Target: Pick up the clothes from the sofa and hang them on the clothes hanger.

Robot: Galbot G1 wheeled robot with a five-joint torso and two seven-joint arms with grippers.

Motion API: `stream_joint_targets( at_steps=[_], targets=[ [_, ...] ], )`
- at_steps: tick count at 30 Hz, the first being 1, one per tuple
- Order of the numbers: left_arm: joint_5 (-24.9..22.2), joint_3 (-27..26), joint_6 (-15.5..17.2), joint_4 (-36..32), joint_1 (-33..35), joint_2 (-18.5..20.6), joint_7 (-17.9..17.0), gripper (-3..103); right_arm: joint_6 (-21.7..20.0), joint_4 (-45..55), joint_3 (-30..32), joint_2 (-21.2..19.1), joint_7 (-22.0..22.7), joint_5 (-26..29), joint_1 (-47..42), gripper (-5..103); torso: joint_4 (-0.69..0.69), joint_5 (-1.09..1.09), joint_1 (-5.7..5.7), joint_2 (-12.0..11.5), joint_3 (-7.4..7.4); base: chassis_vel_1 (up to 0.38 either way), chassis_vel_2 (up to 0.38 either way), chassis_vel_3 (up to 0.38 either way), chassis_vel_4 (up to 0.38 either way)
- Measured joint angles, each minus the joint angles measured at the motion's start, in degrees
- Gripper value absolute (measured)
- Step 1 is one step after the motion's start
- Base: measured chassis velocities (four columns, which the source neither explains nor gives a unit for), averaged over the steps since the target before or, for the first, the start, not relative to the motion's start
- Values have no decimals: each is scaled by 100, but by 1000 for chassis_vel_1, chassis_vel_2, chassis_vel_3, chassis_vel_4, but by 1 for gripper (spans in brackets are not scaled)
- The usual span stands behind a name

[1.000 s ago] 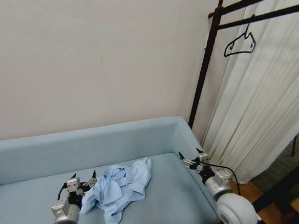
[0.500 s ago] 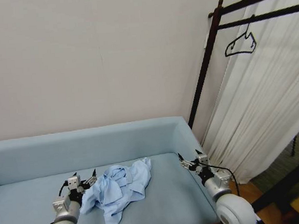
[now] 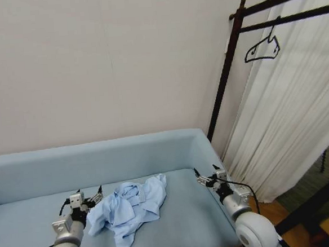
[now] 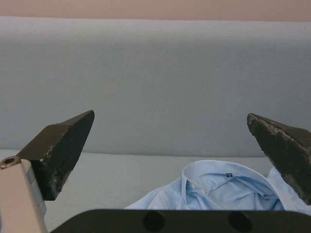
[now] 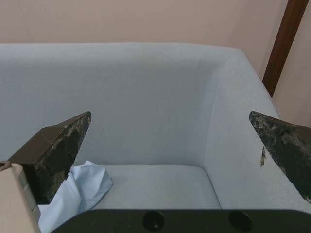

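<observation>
The light blue shirt [image 3: 132, 208] lies crumpled on the sofa [image 3: 172, 151] seat at the lower centre of the frame, its long axis going from lower left to upper right. The left hand [image 3: 86, 195] is released, fingers spread, just beside the shirt's left edge. The right hand [image 3: 205, 175], also released, hangs at lower right, apart from it. A black hanger [image 3: 262, 47] hangs at upper right

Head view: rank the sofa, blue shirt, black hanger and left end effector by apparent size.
1. sofa
2. blue shirt
3. black hanger and left end effector: about alike, and the end effector is nearer the camera, so unranked.
</observation>
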Motion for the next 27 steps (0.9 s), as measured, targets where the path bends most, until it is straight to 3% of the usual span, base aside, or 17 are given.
stream_joint_targets(
  at_steps=[9, 19, 22, 27],
  targets=[
    [6, 317, 46, 345, -353, 52, -11, 100, -6, 138, 196, -174, 147, 211, -234, 100, -1, -1, 0, 0, 0, 0, 0, 0, 0],
    [-486, 1412, 257, 1556, -1577, 448, -193, 100, -3, 219, 366, -735, 322, 425, -509, 100, -1, -1, 0, 0, 0, 0, 0, 0, 0],
    [-897, 1967, 606, 2257, -2351, 527, -593, 100, -1, 125, 371, -947, 352, 517, -465, 100, 0, -2, 0, 0, 1, 0, 0, 0, 0],
    [-1042, 2347, 845, 3178, -3193, 531, -909, 100, -1, -4, 267, -1080, 348, 542, -392, 100, -2, -1, 1, -1, 2, 0, 0, 0, 0]
  ],
)
